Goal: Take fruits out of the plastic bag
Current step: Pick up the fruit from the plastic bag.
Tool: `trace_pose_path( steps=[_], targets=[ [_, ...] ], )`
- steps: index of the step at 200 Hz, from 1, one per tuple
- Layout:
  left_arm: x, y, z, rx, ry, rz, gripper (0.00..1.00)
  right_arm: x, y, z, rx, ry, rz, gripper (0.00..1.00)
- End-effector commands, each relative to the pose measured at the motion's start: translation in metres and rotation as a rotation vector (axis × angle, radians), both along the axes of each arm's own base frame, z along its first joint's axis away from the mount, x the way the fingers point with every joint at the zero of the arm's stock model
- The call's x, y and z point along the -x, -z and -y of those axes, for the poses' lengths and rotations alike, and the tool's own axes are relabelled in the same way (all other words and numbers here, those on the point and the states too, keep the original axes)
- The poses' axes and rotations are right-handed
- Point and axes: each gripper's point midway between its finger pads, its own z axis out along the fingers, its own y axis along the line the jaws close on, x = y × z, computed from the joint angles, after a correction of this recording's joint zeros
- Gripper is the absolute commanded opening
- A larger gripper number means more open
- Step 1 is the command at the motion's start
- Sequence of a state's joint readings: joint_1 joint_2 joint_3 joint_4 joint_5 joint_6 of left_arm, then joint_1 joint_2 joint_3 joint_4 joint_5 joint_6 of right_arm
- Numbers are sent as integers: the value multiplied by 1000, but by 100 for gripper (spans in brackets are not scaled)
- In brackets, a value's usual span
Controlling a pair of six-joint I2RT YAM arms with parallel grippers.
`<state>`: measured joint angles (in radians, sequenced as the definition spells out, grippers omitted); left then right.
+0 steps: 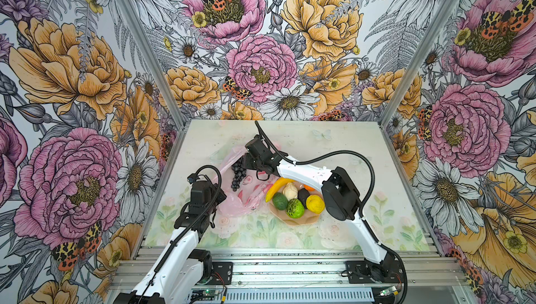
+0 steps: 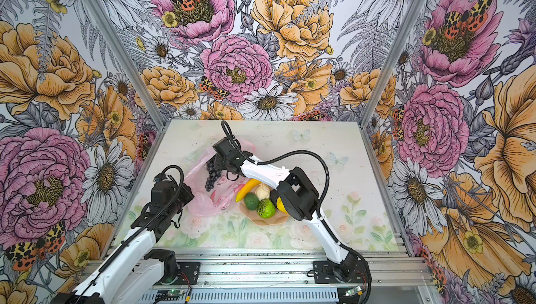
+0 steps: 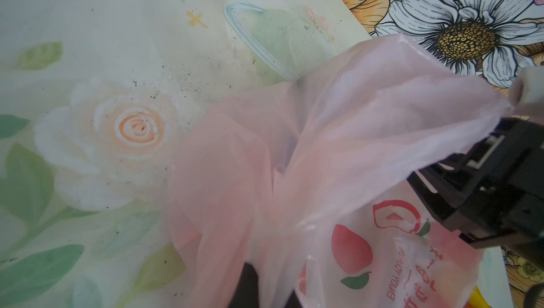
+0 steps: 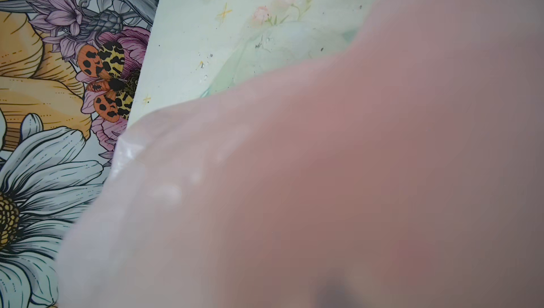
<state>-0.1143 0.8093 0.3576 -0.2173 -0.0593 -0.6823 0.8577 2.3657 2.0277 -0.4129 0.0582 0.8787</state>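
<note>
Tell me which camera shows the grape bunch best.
The top views: both show the grape bunch clearly, dark against the pink plastic bag. The wrist views show none of it, only pink bag film, blurred in the right one.

**Two far stereo views from above, two wrist views very near**

Both top views look down from high over the near edge of the counter (image 1: 333, 143) and face the back wall (image 1: 261, 55). They are far and share almost the whole scene: both arms, the plastic bag (image 1: 232, 203) and the dish (image 1: 301, 219). The left wrist view is close over the bag and looks across the counter to a flowered wall. The right wrist view is so near the pink film that the film fills most of it, blurred. Both wrist views share the bag with the top views.
</note>
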Motion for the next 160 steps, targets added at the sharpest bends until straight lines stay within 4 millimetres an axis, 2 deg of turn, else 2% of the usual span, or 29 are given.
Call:
trace_pose_path(
  steps=[1,20,65,160],
  targets=[
    [5,4,5,9,23,-16,0,-11,-8,-14,-49,12,21,48],
    [6,4,8,8,30,-14,0,-17,-4,-22,-57,9,30,48],
    [8,1,5,5,14,7,0,-31,9,-24,-59,38,32,46],
    [8,1,5,6,17,15,0,-53,22,-22,-50,61,59,31]
  ],
)
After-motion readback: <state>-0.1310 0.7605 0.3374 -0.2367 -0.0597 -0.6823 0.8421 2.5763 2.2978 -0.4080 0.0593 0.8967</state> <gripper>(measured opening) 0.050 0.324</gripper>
